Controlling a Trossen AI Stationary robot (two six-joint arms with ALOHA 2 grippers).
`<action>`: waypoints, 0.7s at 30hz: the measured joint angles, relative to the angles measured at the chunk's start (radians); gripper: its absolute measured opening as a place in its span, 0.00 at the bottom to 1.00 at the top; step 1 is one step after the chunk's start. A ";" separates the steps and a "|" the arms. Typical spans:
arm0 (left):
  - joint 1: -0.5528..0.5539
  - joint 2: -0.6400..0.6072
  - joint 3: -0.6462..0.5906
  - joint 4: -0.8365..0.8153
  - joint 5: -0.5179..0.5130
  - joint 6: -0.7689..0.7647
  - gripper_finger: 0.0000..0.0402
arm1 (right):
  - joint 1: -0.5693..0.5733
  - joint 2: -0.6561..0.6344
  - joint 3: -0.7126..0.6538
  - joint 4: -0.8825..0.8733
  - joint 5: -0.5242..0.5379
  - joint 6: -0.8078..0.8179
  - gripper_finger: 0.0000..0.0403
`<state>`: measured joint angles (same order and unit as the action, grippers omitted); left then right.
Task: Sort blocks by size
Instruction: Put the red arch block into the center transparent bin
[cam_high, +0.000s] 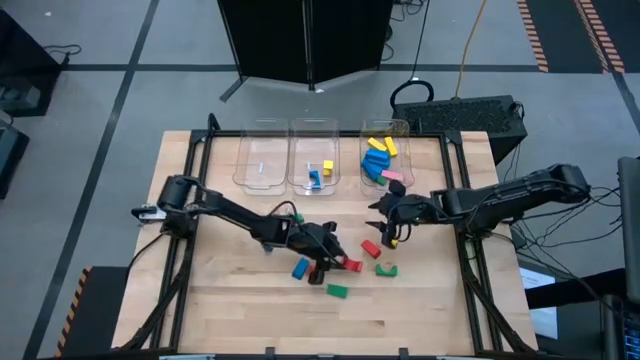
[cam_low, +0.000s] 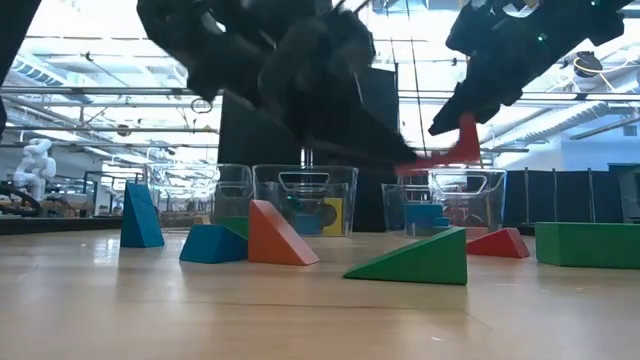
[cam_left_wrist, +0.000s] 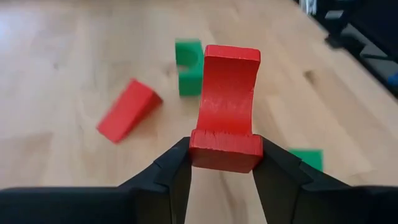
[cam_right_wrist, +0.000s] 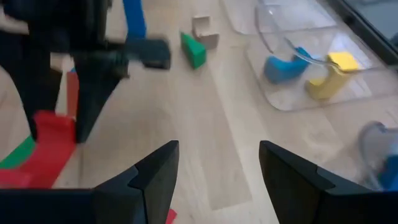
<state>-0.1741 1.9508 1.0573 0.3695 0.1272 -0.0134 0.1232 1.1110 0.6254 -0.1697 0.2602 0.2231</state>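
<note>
Blocks of painted wood are split between the wooden bench (cam_high: 230, 290) and two of the three clear plastic bins at its far edge, and one of them, a red arched block (cam_left_wrist: 226, 106), is clamped by its foot between the jaws of the left gripper (cam_left_wrist: 225, 163) above the loose pieces near the bench's middle. That hold looks risky (the jaws pinch only one end, with most of the block sticking out beyond them), so a quick swing toward the bins could make it pivot or slip out and land among the red wedge (cam_left_wrist: 129, 109) and green arched block (cam_left_wrist: 189, 65) below. The right gripper (cam_right_wrist: 219, 163) hovers nearby with jaws apart and empty, close enough that the arms could collide. The left bin (cam_high: 260, 168) holds nothing, the middle bin (cam_high: 314, 168) a few blue and yellow blocks, and the right bin (cam_high: 385, 135) a heap of blue, yellow and pink ones.
</note>
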 joint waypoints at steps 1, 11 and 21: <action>0.000 -0.016 0.000 -0.007 -0.009 0.001 0.36 | 0.009 0.012 0.000 0.018 0.000 -0.011 0.52; 0.008 -0.206 0.000 -0.182 -0.243 0.005 0.37 | 0.093 0.032 0.000 0.198 -0.027 -0.115 0.52; 0.011 -0.269 0.000 -0.247 -0.349 0.003 0.37 | 0.101 0.031 0.000 0.244 -0.025 -0.134 0.52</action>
<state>-0.1631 1.6820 1.0568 0.1226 -0.2214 -0.0106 0.2240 1.1419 0.6258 0.0746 0.2356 0.0889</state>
